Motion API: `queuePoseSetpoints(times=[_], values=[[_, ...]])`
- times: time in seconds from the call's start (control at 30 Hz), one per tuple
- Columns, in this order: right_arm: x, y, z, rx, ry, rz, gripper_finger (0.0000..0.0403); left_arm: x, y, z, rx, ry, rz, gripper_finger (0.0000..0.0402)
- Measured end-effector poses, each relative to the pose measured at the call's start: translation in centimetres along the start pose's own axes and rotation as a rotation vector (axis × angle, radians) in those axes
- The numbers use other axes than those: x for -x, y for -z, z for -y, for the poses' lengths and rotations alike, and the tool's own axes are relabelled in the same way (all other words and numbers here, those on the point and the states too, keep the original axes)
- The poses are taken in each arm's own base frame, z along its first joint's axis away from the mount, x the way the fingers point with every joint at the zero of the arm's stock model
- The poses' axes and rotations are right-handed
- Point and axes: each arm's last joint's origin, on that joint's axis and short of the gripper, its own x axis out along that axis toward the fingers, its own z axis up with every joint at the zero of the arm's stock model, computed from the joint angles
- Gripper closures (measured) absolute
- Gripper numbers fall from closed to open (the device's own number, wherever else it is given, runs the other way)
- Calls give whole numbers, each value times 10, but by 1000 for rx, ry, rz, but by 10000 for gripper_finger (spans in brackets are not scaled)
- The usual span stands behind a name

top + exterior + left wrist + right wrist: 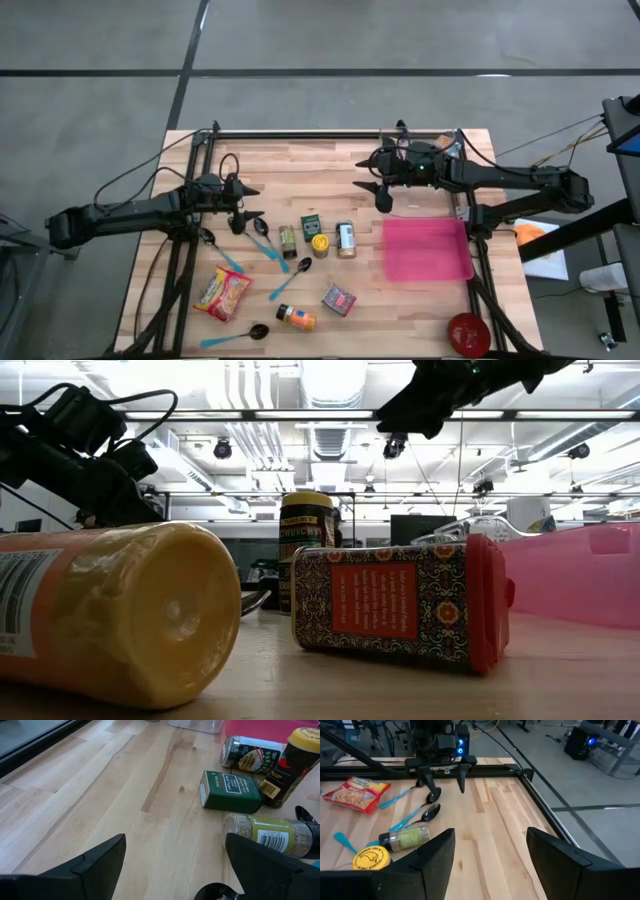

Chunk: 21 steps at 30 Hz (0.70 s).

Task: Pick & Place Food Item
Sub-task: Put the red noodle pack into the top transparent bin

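Observation:
Several food items lie in the middle of the table: a noodle packet (222, 293), a herb jar (288, 240), a green box (311, 226), a yellow-lidded jar (320, 245), a can (346, 240), a patterned box (339, 298) and an orange bottle (296, 318). A pink tray (428, 250) lies to their right. My left gripper (258, 203) hovers open at the left, just left of the herb jar (270, 832) and green box (231, 791). My right gripper (372, 183) is open above the far middle of the table, nothing between its fingers (490, 831).
Blue-handled spoons (268, 245) lie among the items, and one lies near the front edge (235, 336). A red bowl (468, 333) sits at the near right corner. A black frame (330, 134) runs along the table's far edge and sides. Bare wood shows at the far middle.

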Motion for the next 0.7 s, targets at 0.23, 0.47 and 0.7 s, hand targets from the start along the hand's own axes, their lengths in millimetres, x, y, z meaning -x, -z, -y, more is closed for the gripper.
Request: queuePoseSetpoints(times=[0.23, 0.47, 0.7], values=[[0, 0, 0, -5, 0, -1, 158, 0, 0, 0, 0, 0, 0, 55], [0, 0, 0, -7, 0, -3, 158, 0, 0, 0, 0, 0, 0, 55], [0, 0, 0, -35, 0, -4, 158, 0, 0, 0, 0, 0, 0, 55]])
